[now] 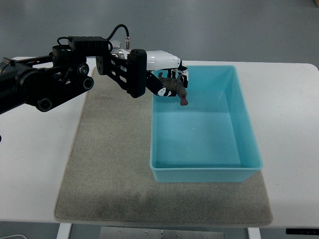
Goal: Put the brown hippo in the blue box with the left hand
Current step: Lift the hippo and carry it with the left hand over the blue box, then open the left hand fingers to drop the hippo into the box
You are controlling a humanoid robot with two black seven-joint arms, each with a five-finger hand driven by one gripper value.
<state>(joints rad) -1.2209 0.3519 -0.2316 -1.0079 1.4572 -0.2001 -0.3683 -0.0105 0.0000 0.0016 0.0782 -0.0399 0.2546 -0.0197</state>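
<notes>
Fingers (175,74) of the left hand (158,74) are curled around the brown hippo (175,88), clamped on it; the toy hangs from the grip with its head end pointing down and to the right. Hippo sits over the far-left corner of the blue box (244,124), just inside the left wall, above the box floor and not touching it as far as the view shows. Hand is white-shelled with black links; its black arm (45,82) comes in from the left edge, cable looping above the wrist. Box is open-topped, nothing on its floor, and rests on the right part of a grey-beige mat (109,174). Mat lies on a white table (289,99) that runs past it on the left, right and far sides. Beyond the far table edge is grey floor (199,25). Right arm doesn't show.
</notes>
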